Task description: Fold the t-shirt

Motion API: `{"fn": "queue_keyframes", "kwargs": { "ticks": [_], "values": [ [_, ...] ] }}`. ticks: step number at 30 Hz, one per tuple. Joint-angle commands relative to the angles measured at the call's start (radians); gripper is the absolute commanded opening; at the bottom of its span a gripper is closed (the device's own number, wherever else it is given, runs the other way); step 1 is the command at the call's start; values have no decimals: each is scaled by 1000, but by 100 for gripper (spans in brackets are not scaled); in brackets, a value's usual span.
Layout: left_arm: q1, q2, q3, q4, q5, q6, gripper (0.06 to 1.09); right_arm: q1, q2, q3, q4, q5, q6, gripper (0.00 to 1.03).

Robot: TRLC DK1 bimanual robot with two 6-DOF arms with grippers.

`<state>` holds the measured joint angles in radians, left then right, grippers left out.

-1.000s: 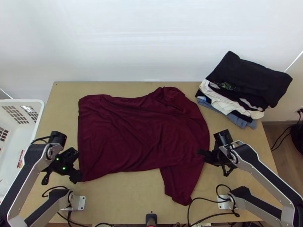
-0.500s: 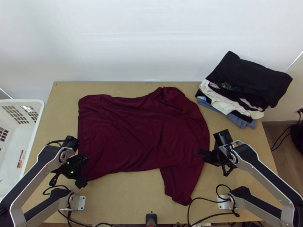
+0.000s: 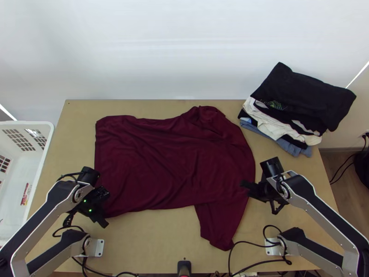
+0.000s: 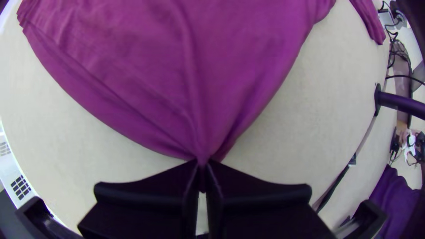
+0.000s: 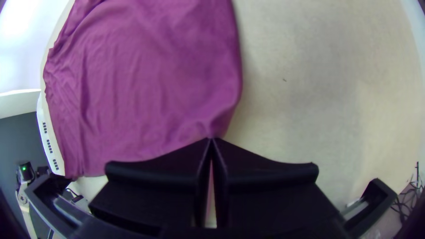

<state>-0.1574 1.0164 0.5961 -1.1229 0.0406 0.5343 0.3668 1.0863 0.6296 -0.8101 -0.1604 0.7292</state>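
The dark red t-shirt [image 3: 175,161] is lying spread across the middle of the wooden surface [image 3: 143,244], its cloth wrinkling in long, soft ridges. One sleeve [image 3: 221,228] is sticking out towards the near edge, on the robot's right, and the cloth at the far side is bunching up a little near the clothes pile.

The left tool [image 3: 104,210] is holding the near left corner of the t-shirt, just above or on the surface; I cannot tell which. In the left wrist view, the left tool [image 4: 202,164] is standing narrow, its two flat fingers pressing together on the gathered corner, and creases are fanning out from the pinch.

The right tool [image 3: 254,190] is sitting at the right side of the t-shirt, close to where the sleeve is starting. In the right wrist view, the right tool [image 5: 212,139] is also standing narrow, its fingertips meeting and holding the edge of the cloth, which is puckering beside them.

Beyond the right tool, a pile of clothes [image 3: 295,106] is resting at the far right corner of the surface, with a black piece lying on top and white and blue ones showing underneath. A white basket [image 3: 39,171] is standing beside the surface at the robot's left. Black cables [image 3: 251,263] are running along the near edge.
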Motion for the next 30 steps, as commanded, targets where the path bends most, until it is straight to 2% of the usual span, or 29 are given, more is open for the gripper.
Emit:
{"fn": "queue_keyframes", "kwargs": {
  "ticks": [1,4,10,15,18,22,26,28,30],
  "values": [
    [41,-55,93,-35,-1,39,10,24,-85,32,-24,21,-2,3],
    [68,-110,169,-3,-1,27,10,35,-200,50,15,82,-31,3],
    [113,-134,241,64,5,-3,10,-14,-282,125,71,171,-111,3],
    [136,-118,303,181,4,-108,10,-17,-290,231,134,219,-122,3],
    [160,-90,358,253,4,-168,10,-31,-284,291,212,260,-163,3],
    [206,-56,447,368,7,-275,9,-37,-261,344,393,309,-278,3],
    [214,-62,502,526,5,-375,9,-45,-227,380,624,312,-415,3],
    [223,-64,525,623,-1,-439,9,-34,-178,421,684,311,-516,3],
    [254,-61,548,715,-1,-507,9,-40,-131,475,733,311,-580,3]
  ]
}}
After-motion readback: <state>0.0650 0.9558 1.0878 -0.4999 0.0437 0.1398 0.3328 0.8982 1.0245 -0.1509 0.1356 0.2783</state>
